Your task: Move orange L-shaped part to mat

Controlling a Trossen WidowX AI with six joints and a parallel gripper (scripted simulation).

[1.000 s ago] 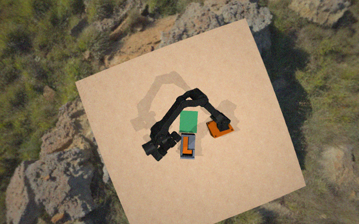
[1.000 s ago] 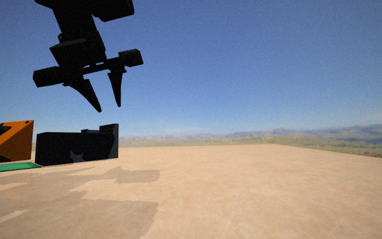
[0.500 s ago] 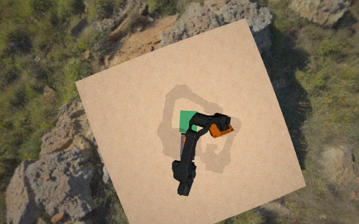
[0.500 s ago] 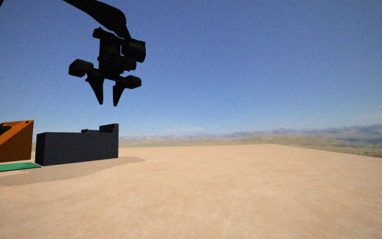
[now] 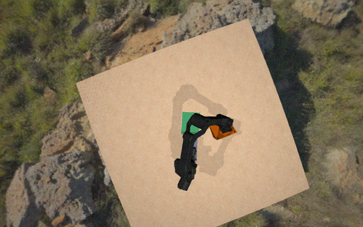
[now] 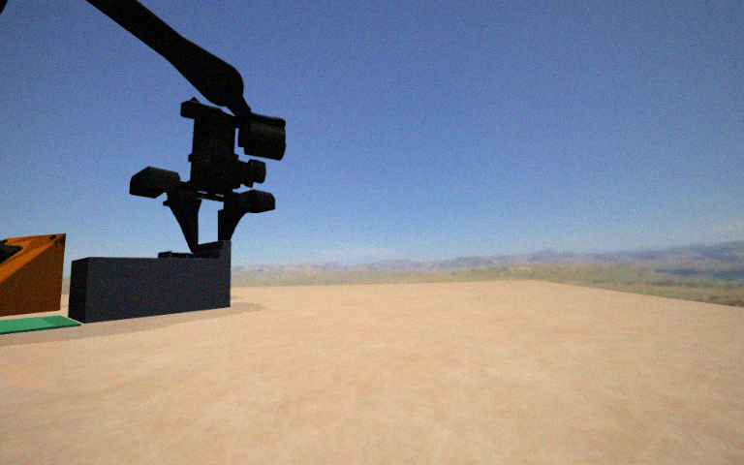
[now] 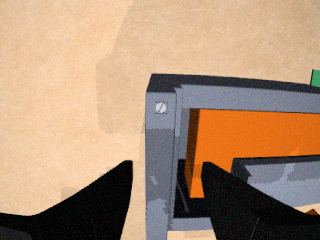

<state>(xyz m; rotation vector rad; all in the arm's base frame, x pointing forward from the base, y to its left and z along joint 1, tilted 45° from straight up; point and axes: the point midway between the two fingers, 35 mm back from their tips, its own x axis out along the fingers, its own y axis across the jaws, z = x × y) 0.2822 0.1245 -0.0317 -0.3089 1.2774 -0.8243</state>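
I see rocky grassland around a square tan board [image 5: 148, 143] under open blue sky. On the board, my black arm [image 5: 190, 147] reaches from its orange base [image 5: 218, 132] over the grey tray [image 7: 162, 160], hiding it from above. The green mat [image 5: 187, 120] lies just beside the tray. My gripper [image 6: 207, 243] stands partly spread and grasps nothing, tips down at the tray's end. The orange L-shaped part [image 7: 254, 136] sits in its pocket.
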